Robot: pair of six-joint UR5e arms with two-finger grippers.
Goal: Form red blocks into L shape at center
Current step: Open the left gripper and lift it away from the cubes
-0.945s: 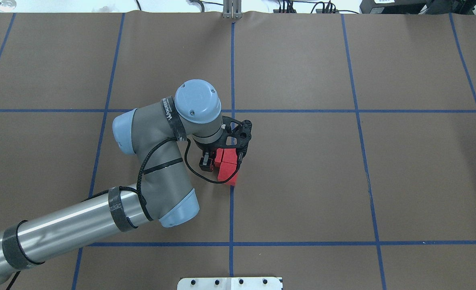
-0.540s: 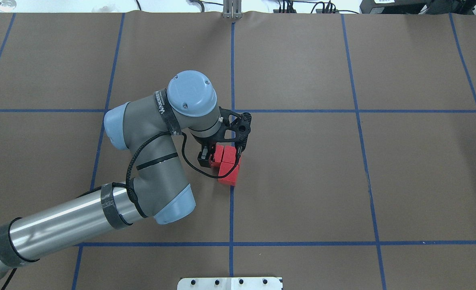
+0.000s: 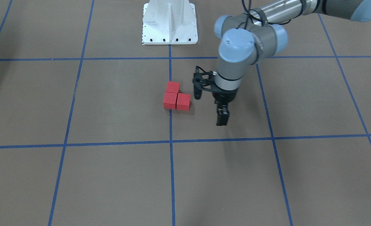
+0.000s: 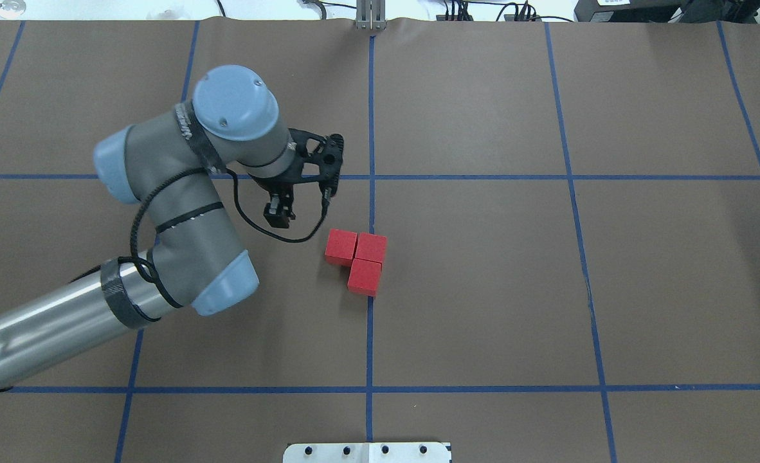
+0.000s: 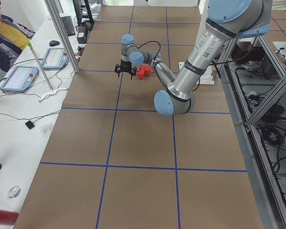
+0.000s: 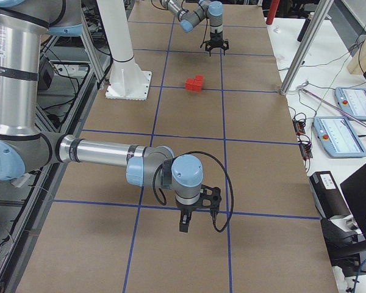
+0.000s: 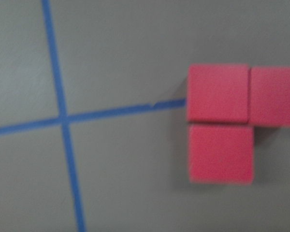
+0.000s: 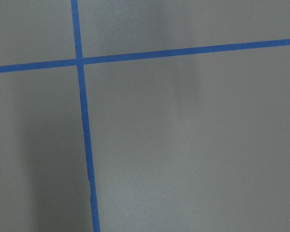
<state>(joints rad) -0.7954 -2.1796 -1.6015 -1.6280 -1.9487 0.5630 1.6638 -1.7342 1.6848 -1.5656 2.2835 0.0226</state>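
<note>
Three red blocks lie flat and touching in an L on the center, right on the middle blue tape line. The same L shows in the front view as the red blocks and at the right of the left wrist view as the red blocks. My left gripper hangs open and empty, apart from them on their far-left side; the left gripper has clear floor between it and the blocks. My right gripper hovers far off over bare brown surface; it is open and empty.
The white robot base stands at the near table edge on the middle line. A metal post rises at the far edge. An operator sits beyond the table with control tablets.
My left gripper, which straddled the blocks, has pulled back to the far left and stands clear of them. The three blocks stay in their L on the tape line.
</note>
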